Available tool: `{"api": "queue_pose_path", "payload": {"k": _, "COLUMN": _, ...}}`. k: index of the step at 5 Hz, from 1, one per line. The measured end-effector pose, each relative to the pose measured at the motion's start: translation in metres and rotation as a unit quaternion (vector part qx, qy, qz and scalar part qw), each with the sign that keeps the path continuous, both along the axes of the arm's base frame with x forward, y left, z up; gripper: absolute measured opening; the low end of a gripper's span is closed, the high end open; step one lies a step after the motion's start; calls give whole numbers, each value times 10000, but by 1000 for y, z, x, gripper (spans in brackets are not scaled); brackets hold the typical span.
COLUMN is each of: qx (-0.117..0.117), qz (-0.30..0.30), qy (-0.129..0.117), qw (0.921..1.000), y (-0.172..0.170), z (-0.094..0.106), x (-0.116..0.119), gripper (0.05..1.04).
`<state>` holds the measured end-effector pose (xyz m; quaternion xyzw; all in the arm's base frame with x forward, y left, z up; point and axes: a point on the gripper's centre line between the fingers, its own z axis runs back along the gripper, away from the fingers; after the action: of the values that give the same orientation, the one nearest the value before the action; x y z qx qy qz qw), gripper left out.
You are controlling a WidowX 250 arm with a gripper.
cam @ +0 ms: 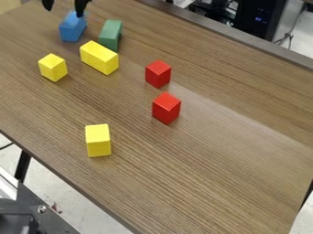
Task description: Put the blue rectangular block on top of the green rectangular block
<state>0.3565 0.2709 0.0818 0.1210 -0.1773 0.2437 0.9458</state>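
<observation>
1. Gripper point(64, 6): fingers spread, at the blue block point(72, 29) near the table's point(232, 155) upper-left edge.
2. Misaligned closing: could tip the blue block.
3. Green block point(110, 34), just beside: off-centre release could topple the stack.

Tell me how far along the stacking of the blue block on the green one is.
Done: no part of the stacking shows as finished; the blue block and green block sit side by side on the table.
In hand: nothing, it seems; the end effector is open by the blue block.
Left: grip the blue block, lift it, set it on the green one and release.
</observation>
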Motion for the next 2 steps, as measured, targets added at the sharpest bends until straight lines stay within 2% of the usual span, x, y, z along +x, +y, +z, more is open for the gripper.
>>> {"api": "queue_pose_path", "payload": {"k": 1, "qx": -102, "qz": 26, "qy": -95, "qw": 9999, "y": 3, "z": 1, "x": 11, "gripper": 997}}
{"api": "queue_pose_path", "payload": {"k": 2, "qx": -146, "qz": 15, "qy": -95, "qw": 9998, "y": 2, "z": -3, "x": 10, "gripper": 997}}
